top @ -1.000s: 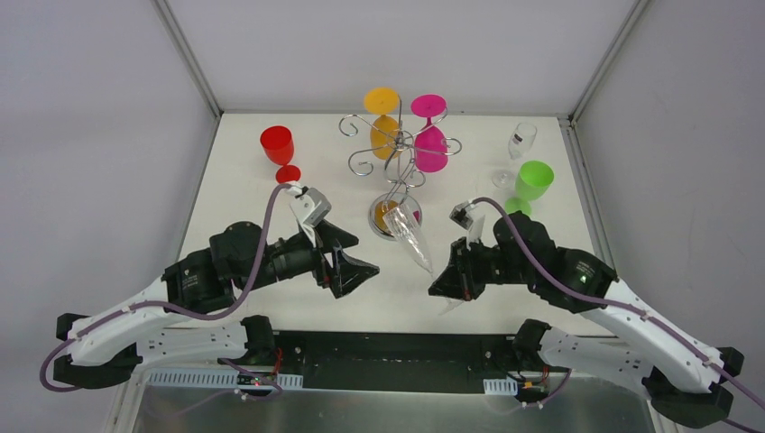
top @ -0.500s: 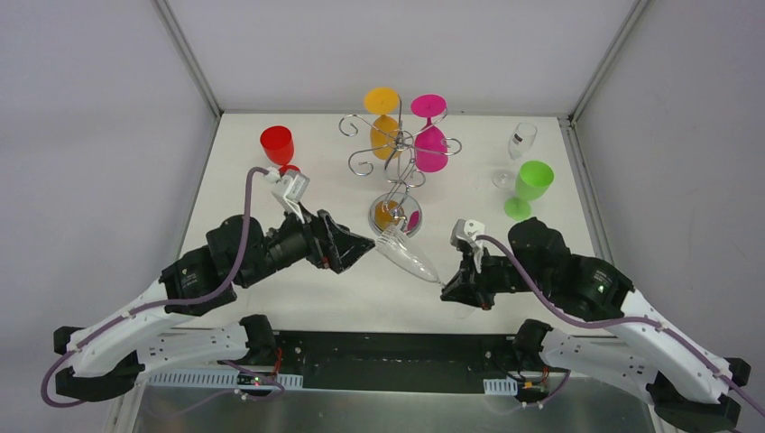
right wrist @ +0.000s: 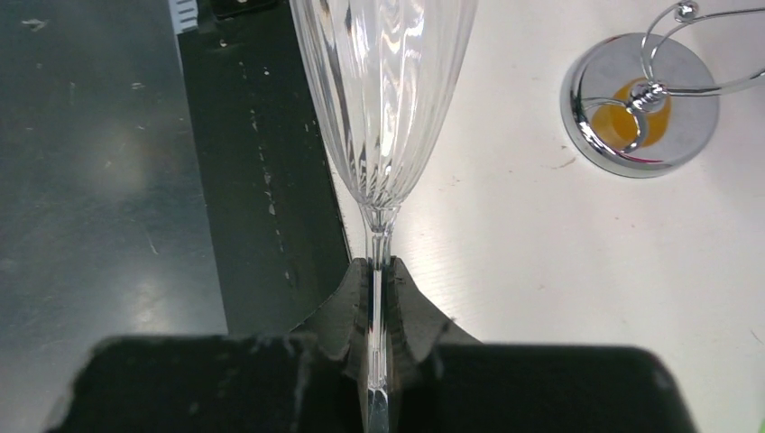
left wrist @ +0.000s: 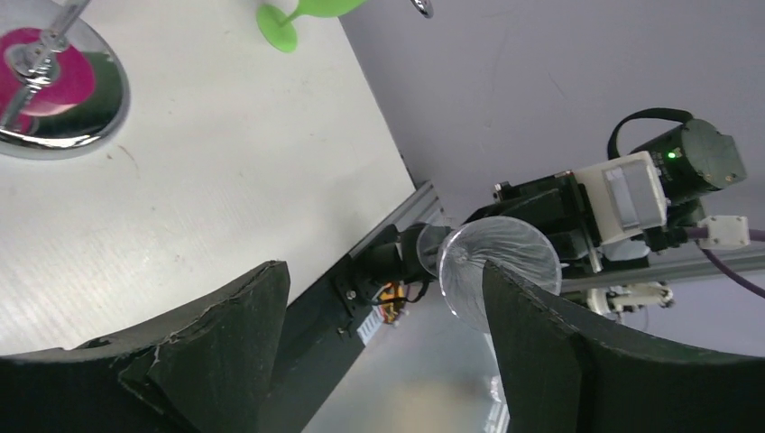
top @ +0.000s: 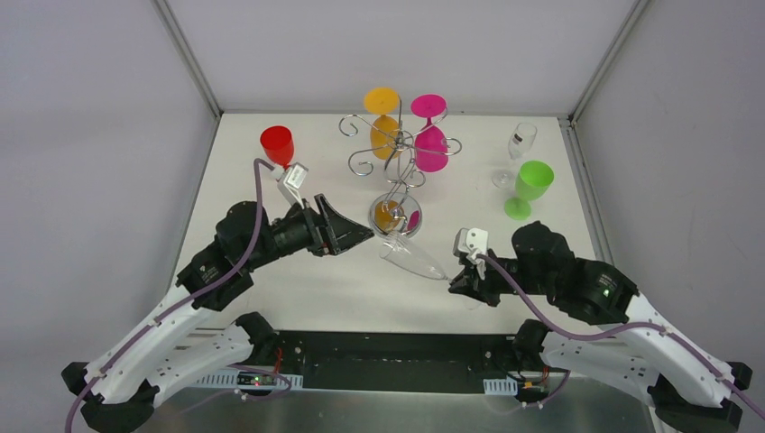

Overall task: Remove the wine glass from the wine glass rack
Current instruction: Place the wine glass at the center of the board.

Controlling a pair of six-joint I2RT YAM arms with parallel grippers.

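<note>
My right gripper (top: 457, 278) is shut on the stem of a clear ribbed wine glass (top: 410, 256), held nearly level above the table, bowl toward the left arm. The right wrist view shows the stem pinched between the fingers (right wrist: 410, 298) and the bowl (right wrist: 383, 99) ahead. My left gripper (top: 361, 236) is open beside the glass's rim; in the left wrist view the rim (left wrist: 498, 271) sits by the right finger. The silver wine glass rack (top: 397, 149) stands behind, with an orange glass (top: 383, 113) and a pink glass (top: 430, 135) hanging on it.
A red glass (top: 277, 144) stands at the back left. A small clear glass (top: 517, 149) and a green glass (top: 530, 185) stand at the back right. The rack's chrome base (top: 395, 216) lies just behind the held glass. The black front rail (top: 388, 347) runs below.
The right gripper has carried the clear glass down and rightward, tilting it flatter. The left gripper has moved back toward the rack.
</note>
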